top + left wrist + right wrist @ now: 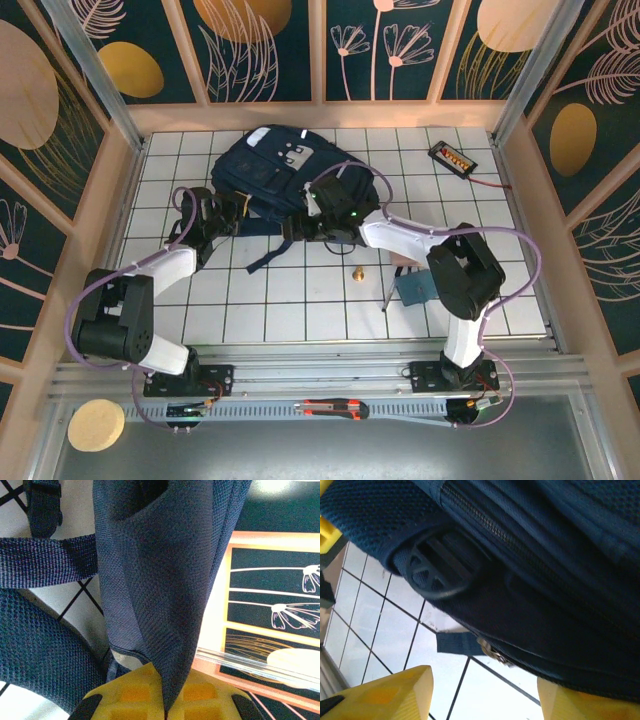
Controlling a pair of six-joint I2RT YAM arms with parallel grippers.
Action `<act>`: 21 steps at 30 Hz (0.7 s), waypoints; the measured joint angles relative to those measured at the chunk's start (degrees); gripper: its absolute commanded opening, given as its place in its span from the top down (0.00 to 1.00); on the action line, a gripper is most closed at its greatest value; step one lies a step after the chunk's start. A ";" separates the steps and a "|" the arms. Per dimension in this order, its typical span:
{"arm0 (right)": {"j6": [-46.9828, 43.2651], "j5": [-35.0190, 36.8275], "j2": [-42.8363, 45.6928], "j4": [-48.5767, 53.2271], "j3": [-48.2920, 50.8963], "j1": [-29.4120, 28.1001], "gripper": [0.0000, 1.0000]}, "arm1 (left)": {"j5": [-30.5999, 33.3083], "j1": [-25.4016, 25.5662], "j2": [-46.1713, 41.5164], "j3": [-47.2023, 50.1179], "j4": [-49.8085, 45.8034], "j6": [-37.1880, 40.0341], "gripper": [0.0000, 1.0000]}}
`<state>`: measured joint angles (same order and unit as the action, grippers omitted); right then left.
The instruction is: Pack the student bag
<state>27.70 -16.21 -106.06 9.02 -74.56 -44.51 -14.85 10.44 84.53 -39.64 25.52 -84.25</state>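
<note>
Showing the student bag [262, 168] lying near the far edge of the bench [300, 305], left of its middle, with the grey buckle patch facing up and navy straps trailing toward the near edge. Pinching a fold of the bag's navy fabric between the left fingers [131, 696] at the bag's near left side, with the yellow pads pressing together and only cloth between them. Presenting the right fingers [387, 696] standing apart at the bag's near right side, with a zipper line and a round dark plastic fitting [431, 571] passing just above them and white tiles showing through the gap; covering part of one finger with the bag's lower edge, touching or not being impossible to tell. Also showing a small brass-coloured piece [357, 272] standing near the bench's middle, a blue square item [412, 288] lying toward the near right beside the right arm, and a black and orange device [452, 158] sitting at the far right corner.
</note>
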 measured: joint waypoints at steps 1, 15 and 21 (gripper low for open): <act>-0.31 1.55 -0.70 1.31 -1.27 -0.59 0.42 | 0.22 0.17 -0.13 -0.17 -0.55 -0.35 1.00; -3.28 18.62 -4.72 12.13 -8.55 -4.52 0.89 | 2.10 2.34 -0.61 -1.31 -3.39 -2.97 1.00; -4.83 21.90 -4.72 14.27 -9.18 -4.74 1.00 | 2.05 2.60 -1.53 -1.64 -5.64 -2.91 1.00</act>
<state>22.87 5.69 -110.78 23.29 -83.74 -49.25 -12.80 13.04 83.00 -41.28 19.88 -87.15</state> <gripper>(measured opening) 0.054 0.063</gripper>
